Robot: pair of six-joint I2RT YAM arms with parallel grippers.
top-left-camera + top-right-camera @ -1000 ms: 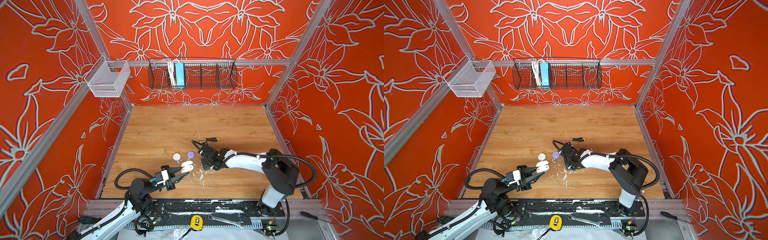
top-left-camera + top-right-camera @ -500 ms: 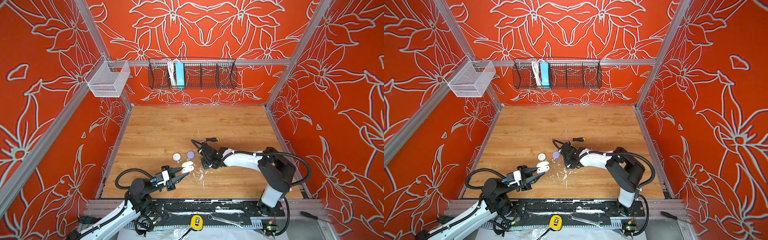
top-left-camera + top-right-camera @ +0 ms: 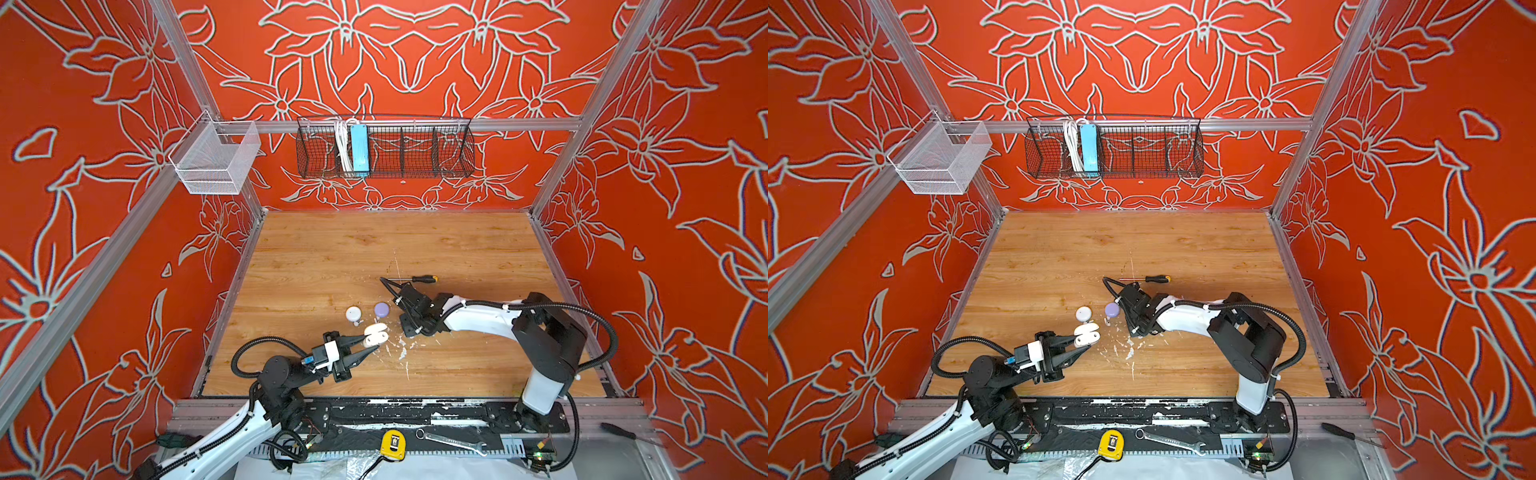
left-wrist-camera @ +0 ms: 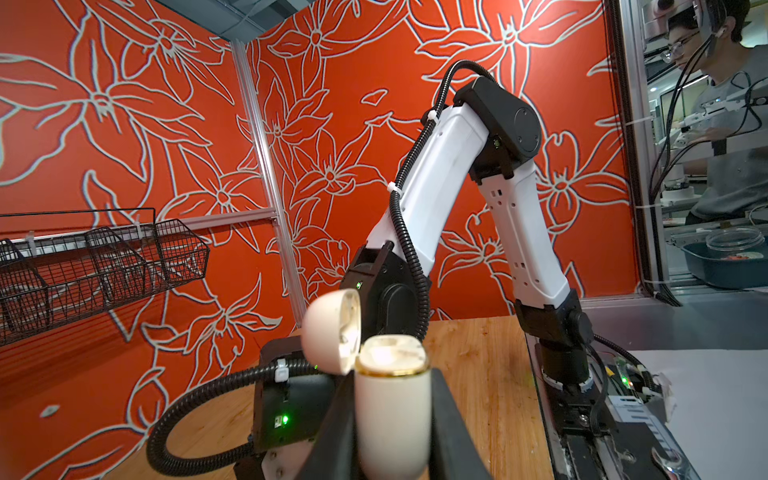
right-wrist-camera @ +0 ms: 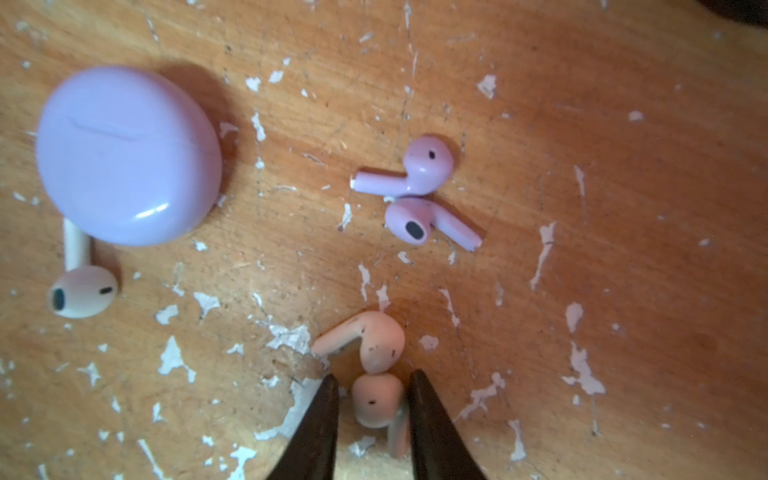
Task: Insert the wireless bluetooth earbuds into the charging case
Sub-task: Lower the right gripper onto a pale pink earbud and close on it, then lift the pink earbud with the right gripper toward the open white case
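Wrist views: right gripper (image 5: 372, 374) straddles a white earbud (image 5: 376, 401), jaws narrowly apart; left gripper (image 4: 390, 374) clamps the open charging case (image 4: 392, 415) upright, ready to receive it.

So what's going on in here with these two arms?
The left pincer holds a white earbud case with its lid flipped open. The right pincer is down at the table, its tips either side of a white earbud, not clearly gripping it yet. A second white earbud lies right beside it; two purple earbuds and a closed purple case lie nearby.
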